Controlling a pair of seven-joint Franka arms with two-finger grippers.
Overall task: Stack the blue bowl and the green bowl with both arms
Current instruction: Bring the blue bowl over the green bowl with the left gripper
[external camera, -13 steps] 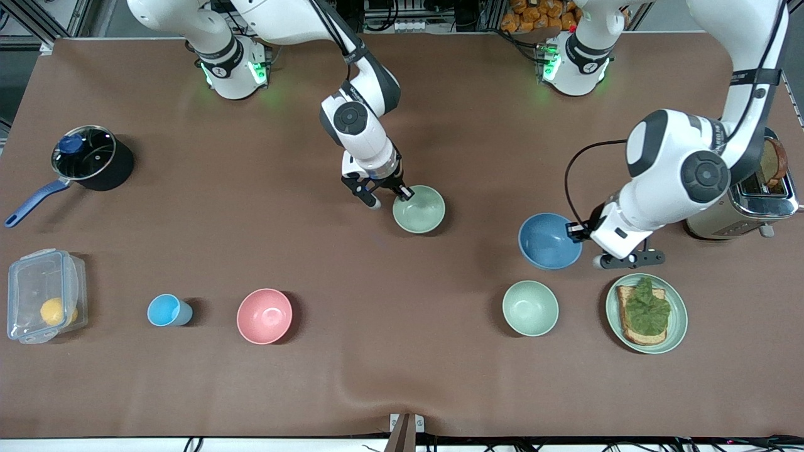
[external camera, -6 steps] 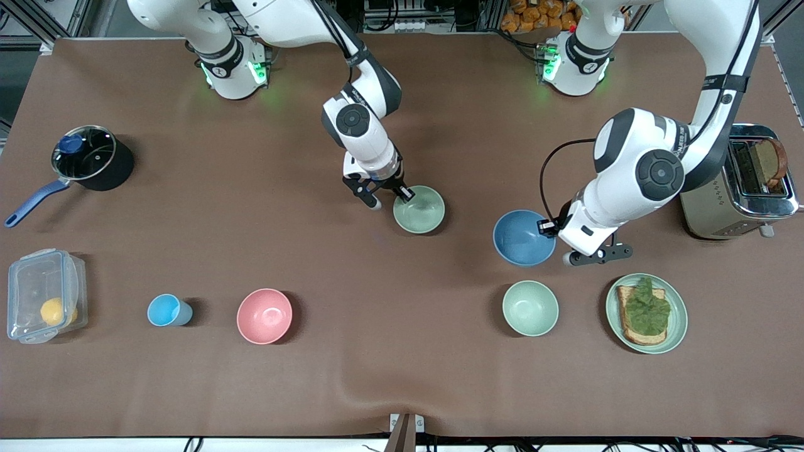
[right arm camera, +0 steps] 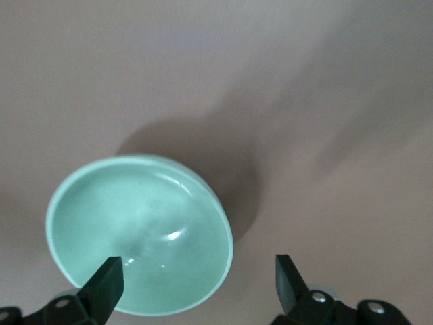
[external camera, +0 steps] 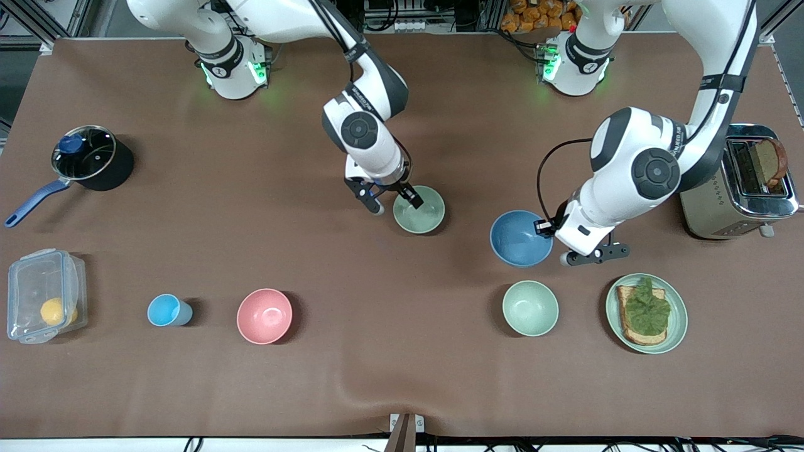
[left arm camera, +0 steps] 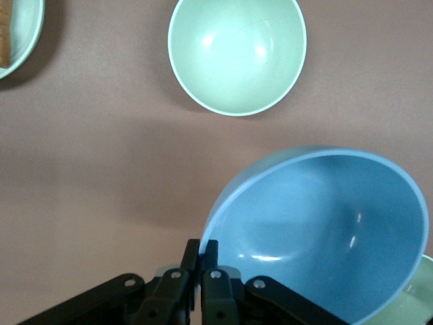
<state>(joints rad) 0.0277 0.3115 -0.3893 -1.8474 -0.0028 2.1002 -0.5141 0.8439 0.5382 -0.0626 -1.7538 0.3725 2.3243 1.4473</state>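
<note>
The right gripper has just let go of the green bowl: its fingers now stand wide apart astride the rim, and the bowl sits on the table near the middle. Toward the left arm's end, the left gripper stays clamped on the blue bowl, carried tilted above the table and closer to the green bowl than 1 second ago. The receiving bowl looks set, so stacking likely comes next

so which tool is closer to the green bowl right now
Right. The right tool stands open at the green bowl, one finger over its rim. The left tool is off toward its own end, shut on the blue bowl.
</note>
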